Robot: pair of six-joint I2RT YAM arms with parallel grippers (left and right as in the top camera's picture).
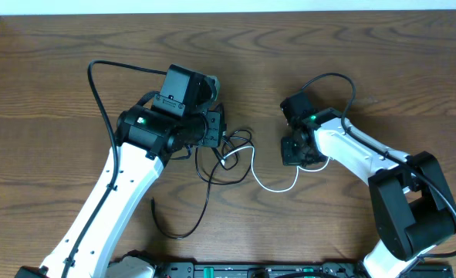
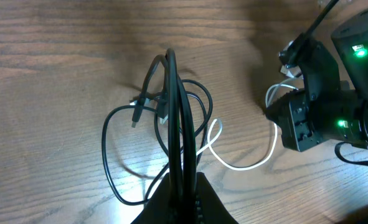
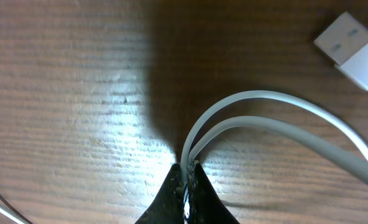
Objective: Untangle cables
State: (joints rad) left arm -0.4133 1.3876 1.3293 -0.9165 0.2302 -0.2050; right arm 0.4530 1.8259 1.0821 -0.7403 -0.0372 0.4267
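A: Left tool (image 2: 184, 186), how open?

B: We see it pinched fully shut on the black cable (image 2: 174, 112). Strands rise straight out of the tips, and the rest lies in loose loops on the bench (image 1: 58, 77).

A: Right tool (image 3: 187, 175)?

B: Closed tight too, on the white cable (image 3: 258, 95). Two white strands leave the tips side by side and curve off. The white USB plug (image 3: 352, 48) lies flat on the bench, apart from the tips.

A: Where do we put the cables overall?

B: Mid-bench, between the two arms. Black loops bunch just beside the left tool with a white strand crossing through them. The white cable then sags in a curve over to the right tool.
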